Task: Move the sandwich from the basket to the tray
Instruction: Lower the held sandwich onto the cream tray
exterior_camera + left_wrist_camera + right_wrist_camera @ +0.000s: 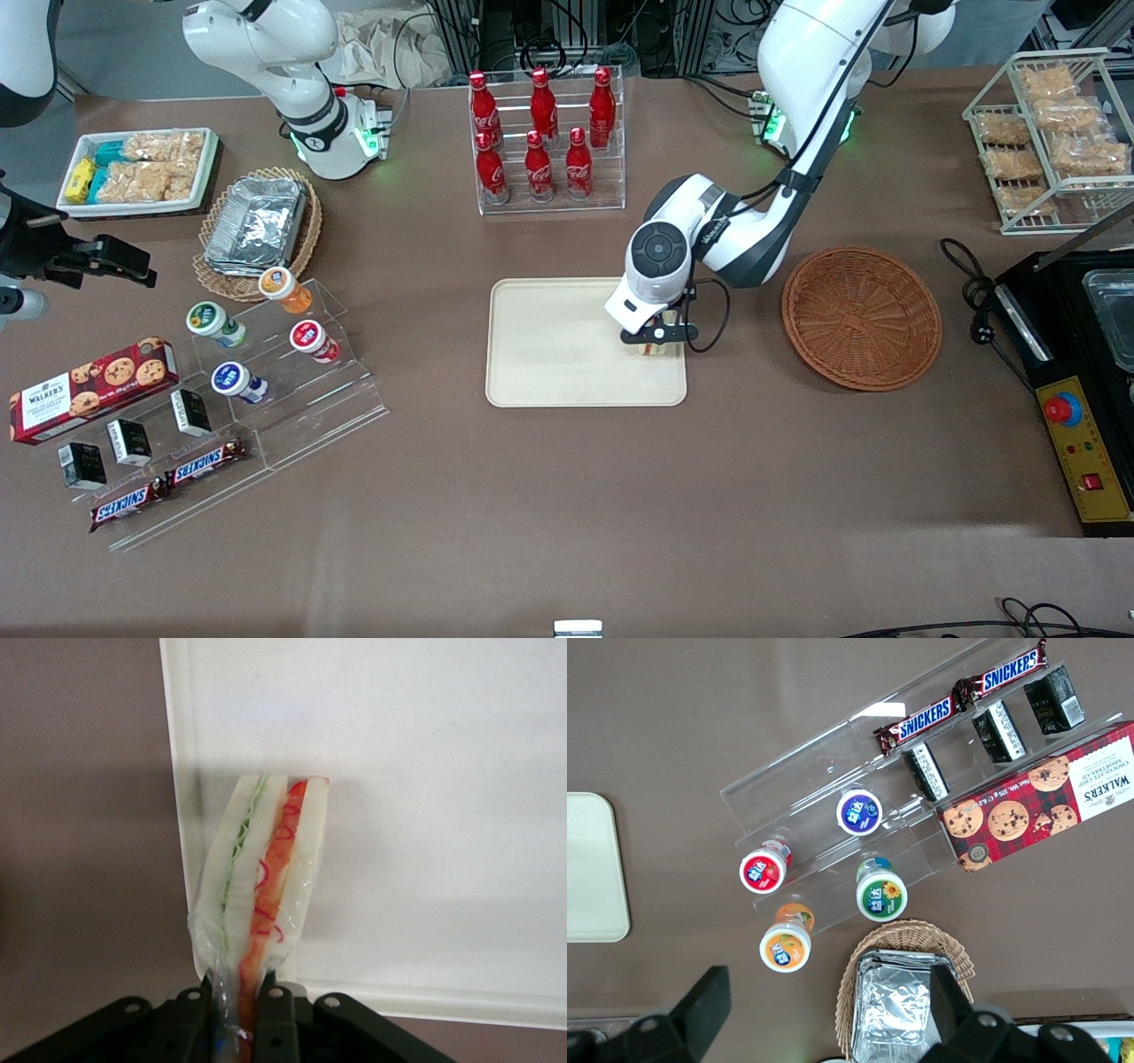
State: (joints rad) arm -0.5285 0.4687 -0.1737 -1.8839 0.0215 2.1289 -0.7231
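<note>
Tool [656,341] was seen low over the tray [549,354], at its edge nearest the basket [861,317], pinching the wrapped sandwich [261,873]. Sandwich was held just above the tray's surface. Basket was noted beside the tray on the bench [567,514]; bottle rack [547,142] farther from the camera.

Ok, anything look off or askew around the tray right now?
Nothing spilled or damaged. The sandwich stands on edge in the tool, close to the tray corner nearest the basket, which is empty.
</note>
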